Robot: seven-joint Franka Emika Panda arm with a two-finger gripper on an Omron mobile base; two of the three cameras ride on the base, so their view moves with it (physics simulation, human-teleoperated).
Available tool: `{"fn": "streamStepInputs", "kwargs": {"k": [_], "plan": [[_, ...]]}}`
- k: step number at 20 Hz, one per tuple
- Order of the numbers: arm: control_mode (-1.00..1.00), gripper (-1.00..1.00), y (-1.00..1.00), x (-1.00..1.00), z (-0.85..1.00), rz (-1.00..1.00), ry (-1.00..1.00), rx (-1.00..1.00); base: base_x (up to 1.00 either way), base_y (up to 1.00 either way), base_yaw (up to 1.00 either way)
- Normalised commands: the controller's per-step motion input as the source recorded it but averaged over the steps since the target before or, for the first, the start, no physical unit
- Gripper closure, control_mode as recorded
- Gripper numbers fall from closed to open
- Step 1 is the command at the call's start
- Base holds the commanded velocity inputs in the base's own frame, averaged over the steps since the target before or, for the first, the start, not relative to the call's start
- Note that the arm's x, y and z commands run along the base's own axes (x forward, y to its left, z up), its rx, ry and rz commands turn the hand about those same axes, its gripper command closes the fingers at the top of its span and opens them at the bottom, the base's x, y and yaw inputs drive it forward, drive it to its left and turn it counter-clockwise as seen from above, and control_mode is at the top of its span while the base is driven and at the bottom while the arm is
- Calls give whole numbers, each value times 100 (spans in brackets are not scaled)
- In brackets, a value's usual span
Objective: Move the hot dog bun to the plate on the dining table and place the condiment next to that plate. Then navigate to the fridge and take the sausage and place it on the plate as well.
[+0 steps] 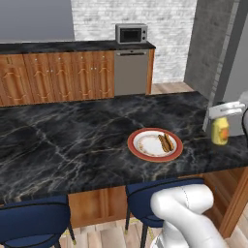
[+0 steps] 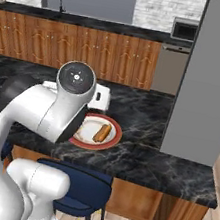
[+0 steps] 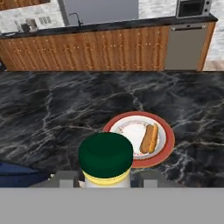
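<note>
Two blue stools [image 1: 34,220] sit tucked under the near edge of the dining table [image 1: 72,145], and the arm rises just beside them. Nearest to the hand, the gripper [image 3: 106,178] has its jaws pinched on the condiment [image 1: 220,131], a yellow bottle whose green cap looms large in the hand view, upright between the fingers [image 3: 65,178]. From the left base view the bottle hangs above the table's right end, close to the near edge and well apart from the plate [image 1: 137,136]. That plate, red-rimmed with a white centre, lies flat on the black marble a little in from the near edge, and the hot dog bun [image 1: 166,143] rests on its right half, inside the rim. Open marble runs wide to the plate's left and behind it; to the right there is a narrower strip of bare slab between the plate and the table's end. From the right base view a tall grey panel [image 2: 213,78] stands at that right end. Beyond the far edge of the table there is a strip of floor, then a run of wooden cabinets [image 1: 58,75] under a dark counter, a grey dishwasher [image 1: 131,71], and a microwave [image 1: 131,34] on top against the brick wall.
</note>
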Motion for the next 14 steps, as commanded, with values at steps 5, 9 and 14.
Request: {"fn": "streamStepInputs", "kwargs": {"k": [5, 9, 14], "plan": [[-100, 100, -78, 51, -60, 56, -4, 5, 0, 0, 0], [-100, 100, -53, 77, -62, 56, 0, 9, 0, 0, 0], [-100, 100, -14, 78, -48, 43, -1, 11, 0, 0, 0]]}}
